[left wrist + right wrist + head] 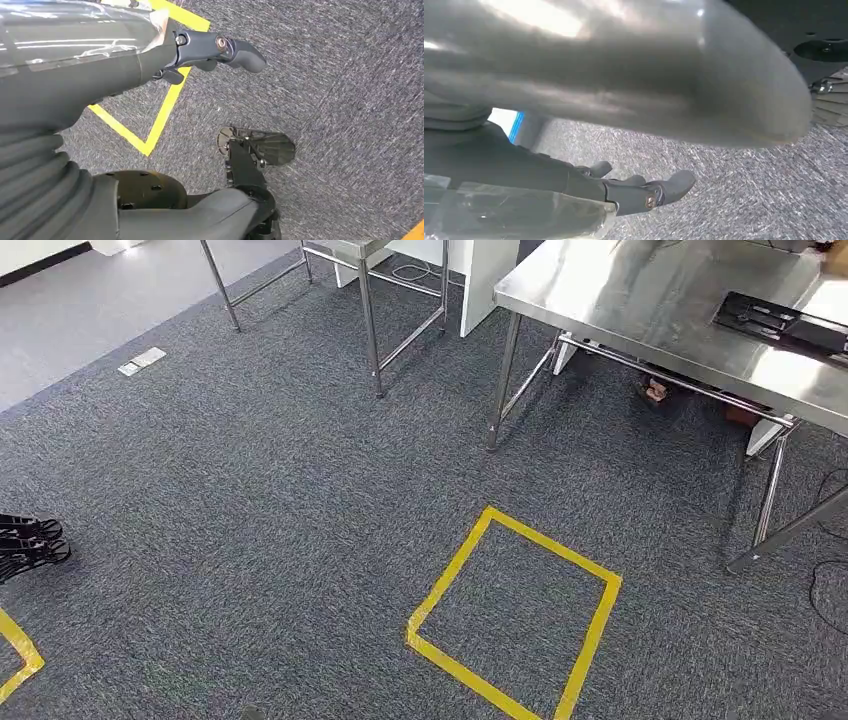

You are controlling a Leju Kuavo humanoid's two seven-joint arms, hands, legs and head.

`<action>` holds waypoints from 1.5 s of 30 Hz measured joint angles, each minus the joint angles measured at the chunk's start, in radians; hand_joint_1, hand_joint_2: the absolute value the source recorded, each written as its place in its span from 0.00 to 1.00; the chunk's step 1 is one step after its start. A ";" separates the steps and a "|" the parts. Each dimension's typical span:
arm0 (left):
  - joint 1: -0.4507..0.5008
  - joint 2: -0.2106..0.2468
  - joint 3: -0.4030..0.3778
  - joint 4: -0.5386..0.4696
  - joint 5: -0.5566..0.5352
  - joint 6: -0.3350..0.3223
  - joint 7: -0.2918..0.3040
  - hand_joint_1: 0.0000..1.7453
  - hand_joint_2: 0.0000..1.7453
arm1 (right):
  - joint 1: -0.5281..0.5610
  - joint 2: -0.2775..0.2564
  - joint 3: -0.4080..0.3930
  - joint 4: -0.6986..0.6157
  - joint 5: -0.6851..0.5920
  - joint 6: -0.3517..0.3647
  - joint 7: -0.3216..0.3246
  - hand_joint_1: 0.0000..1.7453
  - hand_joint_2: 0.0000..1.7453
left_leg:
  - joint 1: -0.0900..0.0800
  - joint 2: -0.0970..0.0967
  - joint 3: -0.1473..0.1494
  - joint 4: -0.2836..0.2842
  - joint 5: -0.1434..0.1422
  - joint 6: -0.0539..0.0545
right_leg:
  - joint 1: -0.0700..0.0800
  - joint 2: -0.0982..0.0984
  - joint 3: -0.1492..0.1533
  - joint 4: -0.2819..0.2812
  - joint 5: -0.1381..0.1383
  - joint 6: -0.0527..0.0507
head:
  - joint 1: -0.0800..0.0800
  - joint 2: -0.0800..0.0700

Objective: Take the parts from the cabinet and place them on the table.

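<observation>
head view: one steel table (640, 300), cut off, bearing one black flat part (780, 320); left hand (220, 50) and right hand (644, 192) empty, fingers extended.

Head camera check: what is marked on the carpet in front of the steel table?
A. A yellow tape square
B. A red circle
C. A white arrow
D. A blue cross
A: a yellow tape square outlines a patch of grey carpet, just short of the steel table.
</observation>
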 joint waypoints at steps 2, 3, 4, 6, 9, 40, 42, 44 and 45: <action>0.000 0.000 0.000 0.000 0.000 0.000 0.000 0.00 0.00 | 0.000 0.000 0.000 0.000 0.005 0.000 -0.001 0.00 0.00 | 0.000 0.000 0.000 0.000 0.000 0.000 | 0.000 0.000 0.000 0.000 0.000 0.000 | 0.000 0.000; 0.000 0.002 0.000 0.000 0.002 -0.001 0.000 0.00 0.00 | 0.000 0.003 0.000 0.000 0.011 0.001 -0.001 0.00 0.00 | -0.002 0.001 -0.007 0.012 -0.008 0.011 | -0.020 -0.001 0.009 -0.011 0.005 0.008 | -0.001 0.000; 0.000 0.003 0.001 0.000 0.003 -0.002 -0.001 0.00 0.00 | 0.000 0.003 0.000 0.000 0.017 0.001 -0.001 0.00 0.00 | -0.005 0.000 -0.005 0.003 -0.007 0.024 | -0.013 -0.005 0.014 -0.016 0.007 0.013 | -0.006 0.000; 0.002 -0.001 0.001 0.000 0.008 -0.003 -0.003 0.00 0.00 | 0.000 0.003 0.000 0.000 0.020 0.005 -0.001 0.00 0.00 | 0.007 -0.003 0.025 -0.038 0.016 0.036 | -0.007 -0.007 0.008 0.005 -0.008 0.009 | -0.004 0.000; 0.003 -0.002 0.003 0.000 0.012 -0.003 -0.006 0.00 0.00 | -0.001 0.000 0.000 0.000 0.021 0.015 -0.002 0.00 0.00 | 0.006 -0.010 0.022 -0.042 0.021 0.041 | -0.003 -0.007 -0.103 0.244 -0.130 -0.019 | 0.006 0.000; -0.001 -0.002 0.019 0.001 0.021 -0.012 -0.011 0.00 0.00 | 0.006 -0.001 0.002 0.001 0.036 0.018 -0.006 0.00 0.00 | -0.034 0.016 -0.021 0.076 -0.052 0.071 | 0.038 -0.013 -0.110 0.344 -0.200 -0.046 | -0.002 0.000; 0.003 -0.003 0.019 0.001 0.021 -0.013 -0.011 0.00 0.00 | 0.011 -0.001 0.002 0.001 0.036 0.018 -0.005 0.00 0.00 | -0.034 -0.016 -0.020 0.076 -0.052 0.071 | 0.038 -0.011 -0.141 0.390 -0.197 -0.035 | -0.001 0.000; 0.003 -0.003 0.019 0.001 0.020 -0.013 -0.011 0.00 0.00 | 0.011 -0.001 0.002 0.001 0.036 0.018 -0.005 0.00 0.00 | -0.033 -0.029 -0.019 0.077 -0.052 0.071 | 0.037 -0.010 -0.127 0.352 -0.174 -0.027 | -0.001 0.000; 0.003 -0.003 0.019 0.001 0.020 -0.013 -0.011 0.00 0.00 | 0.010 -0.001 0.002 0.001 0.036 0.018 -0.005 0.00 0.00 | -0.033 -0.047 -0.017 0.077 -0.052 0.070 | 0.034 -0.004 -0.085 0.252 -0.124 -0.014 | 0.000 0.000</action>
